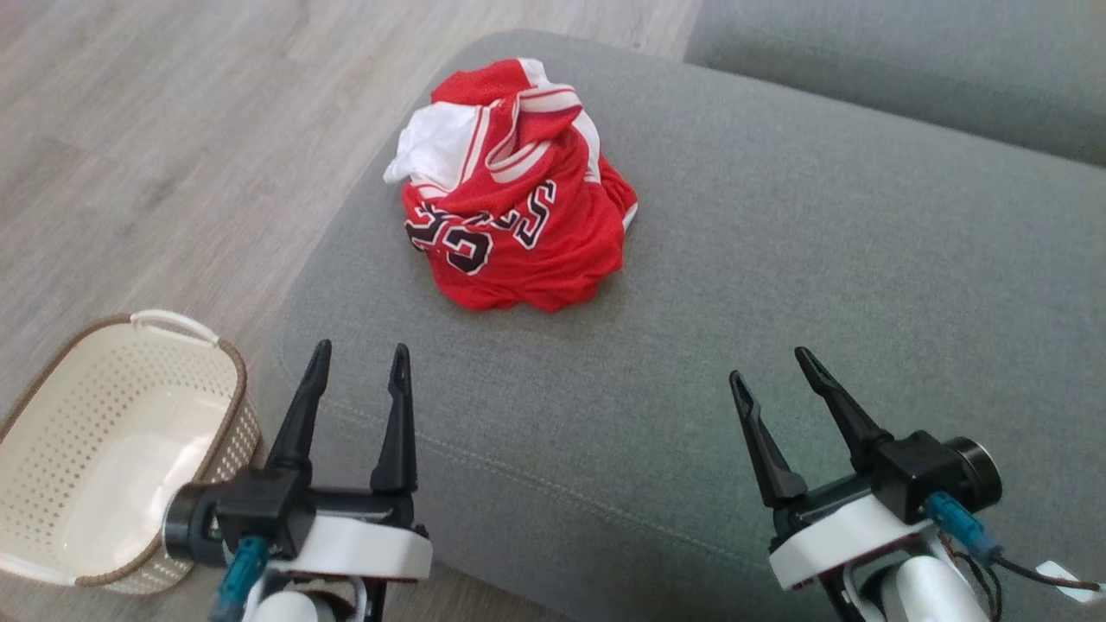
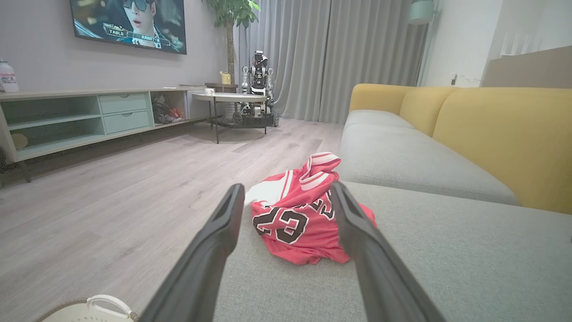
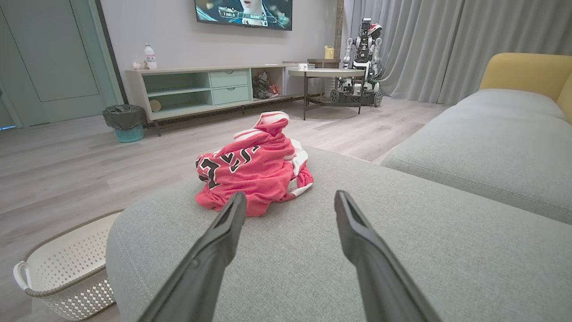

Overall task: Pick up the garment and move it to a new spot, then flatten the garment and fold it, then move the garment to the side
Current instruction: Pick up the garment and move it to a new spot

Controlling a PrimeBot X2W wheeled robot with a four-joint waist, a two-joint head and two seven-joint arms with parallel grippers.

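Note:
The garment (image 1: 517,188) is a red and white basketball jersey with dark lettering, crumpled in a heap near the far left corner of a grey sofa cushion (image 1: 778,285). The same jersey (image 2: 298,213) lies ahead between my left fingers in the left wrist view, and the jersey (image 3: 252,166) sits ahead and slightly left in the right wrist view. My left gripper (image 1: 361,356) hovers open over the cushion's near left edge, well short of the heap. My right gripper (image 1: 772,363) is open too, over the cushion's near right part, empty.
A cream perforated basket (image 1: 112,449) with a brown rim stands on the wooden floor (image 1: 173,130) left of the cushion. A second grey cushion (image 1: 907,60) lies behind. Across the room stand a low cabinet (image 3: 201,89), a small table (image 3: 326,74), another robot (image 3: 363,58) and a bin (image 3: 125,123).

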